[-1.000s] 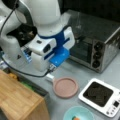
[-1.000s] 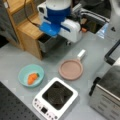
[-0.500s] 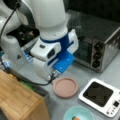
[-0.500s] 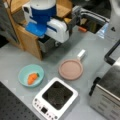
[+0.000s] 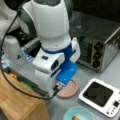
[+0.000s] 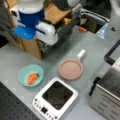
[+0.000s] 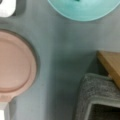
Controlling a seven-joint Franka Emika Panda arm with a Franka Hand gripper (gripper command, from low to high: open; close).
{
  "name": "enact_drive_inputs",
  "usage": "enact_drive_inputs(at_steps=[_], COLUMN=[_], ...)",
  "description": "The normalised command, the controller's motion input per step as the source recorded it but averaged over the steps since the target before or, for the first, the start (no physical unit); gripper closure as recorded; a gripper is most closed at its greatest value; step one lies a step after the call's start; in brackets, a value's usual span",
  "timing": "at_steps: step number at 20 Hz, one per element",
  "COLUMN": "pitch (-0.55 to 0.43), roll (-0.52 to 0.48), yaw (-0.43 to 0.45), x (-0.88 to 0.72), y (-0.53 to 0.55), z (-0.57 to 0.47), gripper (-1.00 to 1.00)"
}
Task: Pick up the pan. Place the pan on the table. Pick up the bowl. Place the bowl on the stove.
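Already the dusty-pink pan point(image 6: 71, 69) lies flat on the grey worktop point(image 6: 100, 50), off the stove point(image 6: 55, 99), so the first half of the task looks done. The teal bowl point(image 6: 31, 75) with its orange food piece point(image 6: 32, 77) sits on the worktop too, beside the stove and not on it.

The pincer itself cannot be made out: in both front views the white and blue wrist housing point(image 5: 53, 66) covers the fingers, and the wrist view shows no fingertips, so I cannot tell whether it is wide or narrow. Nothing appears to be held. The wrist view looks straight down on bare worktop, with the pan point(image 7: 15, 63) to one side of the pincer, the bowl point(image 7: 83, 8) ahead at the frame's top, and a wooden board's corner point(image 7: 111, 63) on the other side.

For the bowl, a good grasp would take the rim with one finger inside and one outside, clear of the food, and carry it level.

The pan is shallow and matte with a short white handle point(image 6: 81, 54). The bowl looks smooth, round and thin-rimmed. The stove is a square white box with a dark glass top and rounded corners.
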Motion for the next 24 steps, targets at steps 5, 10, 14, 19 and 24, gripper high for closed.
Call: enact_drive_inputs(at_steps=[5, 10, 14, 19, 24], pitch=[0.227, 0.189, 0.181, 0.153, 0.109], roll=[0.021, 0.061, 0.08, 0.087, 0.094], yaw=[0.175, 0.173, 0.138, 0.153, 0.131], x=[0.57, 0.51, 0.45, 0.38, 0.36], y=[-0.31, -0.32, -0.33, -0.29, -0.33], z=[0.1, 0.07, 0.07, 0.06, -0.02], gripper=[-1.0, -1.0, -1.0, -1.0, -1.0])
